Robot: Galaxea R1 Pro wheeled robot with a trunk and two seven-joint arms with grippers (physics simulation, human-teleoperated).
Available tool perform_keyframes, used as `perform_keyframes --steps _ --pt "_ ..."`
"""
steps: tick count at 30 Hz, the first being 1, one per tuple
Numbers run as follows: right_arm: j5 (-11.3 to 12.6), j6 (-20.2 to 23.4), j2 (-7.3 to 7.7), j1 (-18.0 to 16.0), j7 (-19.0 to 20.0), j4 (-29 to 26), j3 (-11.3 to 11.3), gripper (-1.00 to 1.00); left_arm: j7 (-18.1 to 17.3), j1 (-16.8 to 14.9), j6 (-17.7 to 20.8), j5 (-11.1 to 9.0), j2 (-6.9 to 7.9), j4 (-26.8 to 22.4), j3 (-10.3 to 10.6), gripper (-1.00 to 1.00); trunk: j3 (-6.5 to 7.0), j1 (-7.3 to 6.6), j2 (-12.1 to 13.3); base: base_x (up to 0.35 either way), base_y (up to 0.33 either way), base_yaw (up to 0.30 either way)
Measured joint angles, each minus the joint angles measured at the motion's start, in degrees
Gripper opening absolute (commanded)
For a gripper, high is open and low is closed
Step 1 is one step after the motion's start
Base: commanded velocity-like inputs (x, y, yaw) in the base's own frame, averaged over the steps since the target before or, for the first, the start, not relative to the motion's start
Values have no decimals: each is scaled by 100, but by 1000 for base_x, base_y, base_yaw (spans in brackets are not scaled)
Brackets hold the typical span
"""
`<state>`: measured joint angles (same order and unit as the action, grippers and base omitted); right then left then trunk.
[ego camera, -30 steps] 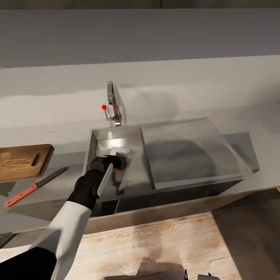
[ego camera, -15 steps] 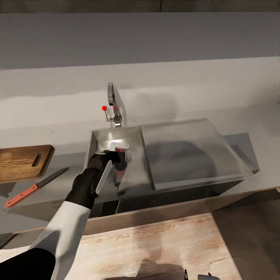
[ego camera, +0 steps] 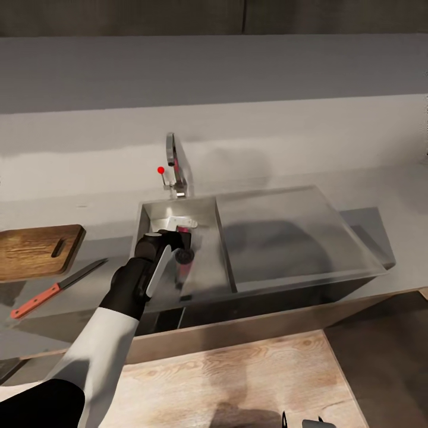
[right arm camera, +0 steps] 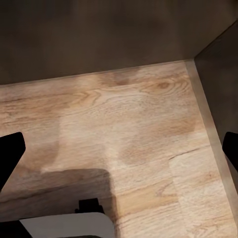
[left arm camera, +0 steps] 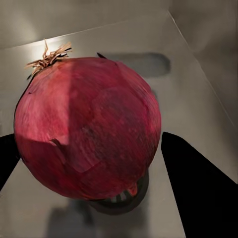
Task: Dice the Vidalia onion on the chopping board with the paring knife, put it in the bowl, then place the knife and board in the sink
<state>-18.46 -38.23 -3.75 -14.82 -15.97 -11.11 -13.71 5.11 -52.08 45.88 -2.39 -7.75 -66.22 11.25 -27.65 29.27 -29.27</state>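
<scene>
A dark red, papery-skinned Vidalia onion [left arm camera: 89, 126] sits between the two fingers of my left gripper [left arm camera: 99, 168], which is shut on it just above the round drain [left arm camera: 119, 201] of the sink [ego camera: 205, 276]. From the head view, the left gripper [ego camera: 178, 238] reaches down into the basin and covers most of the onion. On the countertop [ego camera: 89, 208] left of the sink lie the wooden chopping board [ego camera: 35, 249] and, nearer me, the red-handled paring knife [ego camera: 56, 289]. My right gripper [right arm camera: 119, 151] hangs open over the wooden floor. The bowl is out of view.
The chrome tap [ego camera: 173, 163] with its red knob stands behind the basin. A flat steel drainboard [ego camera: 279, 232] lies to the right of the basin. Light wooden floor [ego camera: 238, 380] lies between me and the cabinets.
My left gripper has risen a little inside the basin with the onion in it. The head view has tilted slightly. Board and knife lie as before.
</scene>
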Motion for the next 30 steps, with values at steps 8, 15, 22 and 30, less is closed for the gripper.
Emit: perform_keyframes --steps 8,15,22,30 --pt "0 0 0 -1 0 0 0 100 0 0 0 0 0 0 0 -100 73 2 0 -86 20 0" --pt "0 0 0 0 0 0 0 100 0 0 1 0 0 -14 0 -100 136 2 0 -210 126 0" --pt "0 0 0 1 0 0 0 100 0 0 6 2 0 -261 0 -100 200 0 0 -19 10 0" --pt "0 0 0 0 0 0 0 100 -1 0 16 1 0 -700 -16 -100 272 0 0 0 0 0"
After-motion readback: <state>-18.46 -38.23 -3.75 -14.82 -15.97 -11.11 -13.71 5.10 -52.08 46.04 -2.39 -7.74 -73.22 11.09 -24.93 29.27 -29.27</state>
